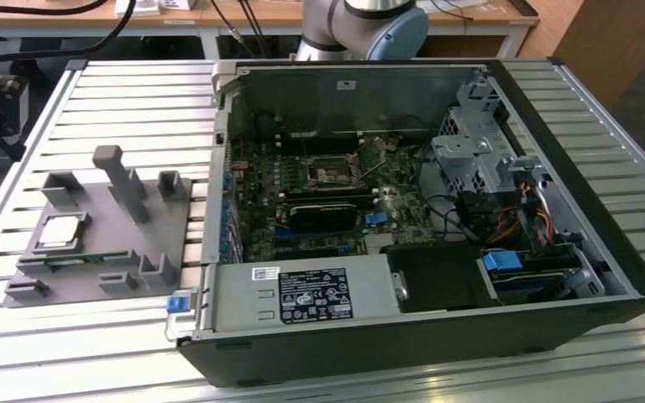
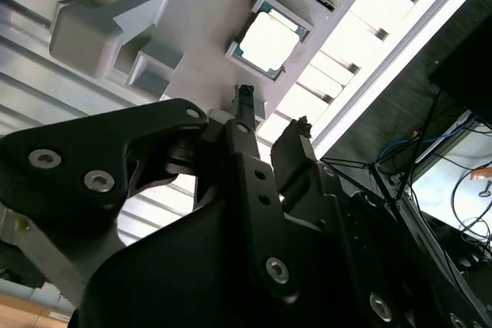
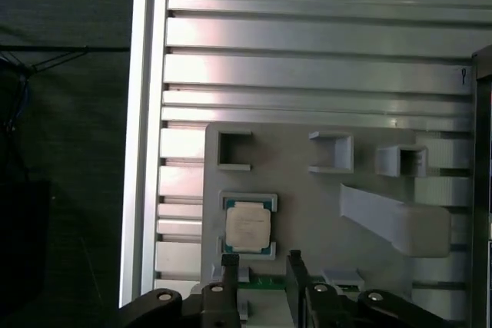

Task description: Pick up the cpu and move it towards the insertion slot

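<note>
The cpu [image 3: 247,227] is seen seated in a pocket of the grey tray [image 3: 307,190]; the hand [image 3: 261,260] is held open (nothing gripped) over that tray, near the cpu.

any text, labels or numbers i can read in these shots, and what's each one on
No print here can be read as words.
Black label on the silver power supply box: white print and symbols, too small to read.
Small white sticker on the same box: too small.
Wall sticker inside the computer case: too small.
Top of the cpu: faint marks, too blurred to read.
</note>
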Controlling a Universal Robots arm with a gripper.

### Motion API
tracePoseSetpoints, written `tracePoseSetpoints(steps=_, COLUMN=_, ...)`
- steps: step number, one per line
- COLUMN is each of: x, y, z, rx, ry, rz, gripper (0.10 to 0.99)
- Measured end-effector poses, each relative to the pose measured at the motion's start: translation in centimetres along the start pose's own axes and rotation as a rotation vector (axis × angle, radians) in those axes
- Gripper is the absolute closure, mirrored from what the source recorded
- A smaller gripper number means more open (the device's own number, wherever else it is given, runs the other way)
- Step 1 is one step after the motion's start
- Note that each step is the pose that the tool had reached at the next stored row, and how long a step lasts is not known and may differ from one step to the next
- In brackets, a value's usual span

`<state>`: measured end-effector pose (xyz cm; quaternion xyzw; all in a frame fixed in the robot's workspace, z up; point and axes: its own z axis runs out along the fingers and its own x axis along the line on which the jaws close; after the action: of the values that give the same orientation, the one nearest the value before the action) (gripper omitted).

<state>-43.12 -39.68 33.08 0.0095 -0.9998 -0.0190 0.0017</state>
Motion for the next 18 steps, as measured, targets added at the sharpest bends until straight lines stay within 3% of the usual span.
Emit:
tracePoseSetpoints(steps=1, x=0.01, y=-0.02, z=0.18, rx=0.000, ry=0.0011, rz=0.000, gripper=0.678)
tracePoseSetpoints(steps=2, x=0.02, y=-0.04, z=0.35, rx=0.000, ry=0.0025, rz=0.000, gripper=0.678)
tracePoseSetpoints(steps=4, x=0.02, y=-0.07, z=0.69, rx=0.000, ry=0.0068, rz=0.000, gripper=0.561)
tracePoseSetpoints(steps=5, x=0.03, y=-0.09, z=0.86, rx=0.000, ry=0.0092, rz=0.000, gripper=0.561)
tracePoseSetpoints(steps=7, x=0.04, y=-0.12, z=1.19, rx=0.000, ry=0.0127, rz=0.000, gripper=0.447)
tracePoseSetpoints(steps=8, x=0.04, y=-0.14, z=1.34, rx=0.000, ry=0.0131, rz=0.000, gripper=0.447)
tracePoseSetpoints(steps=9, x=0.04, y=-0.16, z=1.50, rx=0.000, ry=0.0132, rz=0.000, gripper=0.380)
tracePoseSetpoints(steps=18, x=0.13, y=-0.62, z=2.66, rx=0.000, ry=0.0132, rz=-0.004, gripper=0.380)
